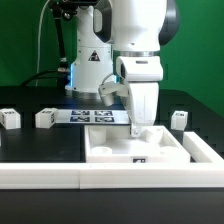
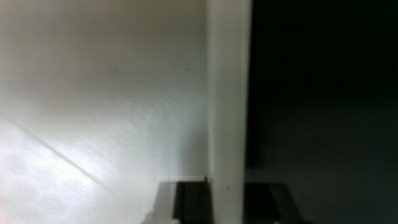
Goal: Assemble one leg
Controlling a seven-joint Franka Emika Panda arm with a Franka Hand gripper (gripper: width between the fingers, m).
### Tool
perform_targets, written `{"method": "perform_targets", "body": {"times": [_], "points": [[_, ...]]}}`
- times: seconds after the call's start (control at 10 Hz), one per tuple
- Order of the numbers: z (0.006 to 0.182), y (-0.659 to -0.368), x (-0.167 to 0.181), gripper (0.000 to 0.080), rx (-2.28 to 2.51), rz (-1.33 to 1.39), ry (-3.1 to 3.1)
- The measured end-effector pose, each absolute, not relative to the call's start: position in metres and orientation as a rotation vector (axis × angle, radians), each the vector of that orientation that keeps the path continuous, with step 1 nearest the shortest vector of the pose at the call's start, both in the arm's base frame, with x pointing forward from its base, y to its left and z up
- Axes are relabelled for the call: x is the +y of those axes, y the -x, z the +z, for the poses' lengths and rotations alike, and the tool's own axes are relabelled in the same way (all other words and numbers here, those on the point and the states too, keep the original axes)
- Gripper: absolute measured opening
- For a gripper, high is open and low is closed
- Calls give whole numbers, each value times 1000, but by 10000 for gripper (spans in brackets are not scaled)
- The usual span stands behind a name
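The large flat white panel (image 1: 118, 148) lies inside the corner of the white frame. My gripper (image 1: 140, 128) points straight down at the panel's far edge. In the wrist view my gripper (image 2: 228, 205) straddles that edge: the two dark fingers (image 2: 189, 203) sit on either side of a bright white strip, and the panel top (image 2: 107, 100) fills one side. The jaws look closed on the panel's edge. Three small white legs stand apart on the black table: two at the exterior view's left (image 1: 10, 118) (image 1: 45, 118) and one at its right (image 1: 178, 120). None is held.
The marker board (image 1: 86, 116) lies behind the panel near the robot base. A white frame wall (image 1: 60, 178) runs along the front, with a side wall (image 1: 203, 146) at the exterior view's right. A green backdrop stands behind.
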State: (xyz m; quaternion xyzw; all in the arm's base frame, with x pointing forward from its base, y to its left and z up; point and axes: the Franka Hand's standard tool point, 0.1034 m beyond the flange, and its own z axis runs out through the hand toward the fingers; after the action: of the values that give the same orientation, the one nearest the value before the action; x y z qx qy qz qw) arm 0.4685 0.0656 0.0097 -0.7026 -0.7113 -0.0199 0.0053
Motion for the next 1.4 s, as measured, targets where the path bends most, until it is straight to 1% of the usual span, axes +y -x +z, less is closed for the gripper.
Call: {"method": "perform_targets", "body": {"times": [0.4,0.7,1.2,1.4], "points": [[10,-473,79,59,-2178,-67,2248],[10,-483,88,60,-2169,-32,2247],[11,-485,86,67,-2171,-5,2242],[11,-485,86,427,-2170,-5,2243]]}}
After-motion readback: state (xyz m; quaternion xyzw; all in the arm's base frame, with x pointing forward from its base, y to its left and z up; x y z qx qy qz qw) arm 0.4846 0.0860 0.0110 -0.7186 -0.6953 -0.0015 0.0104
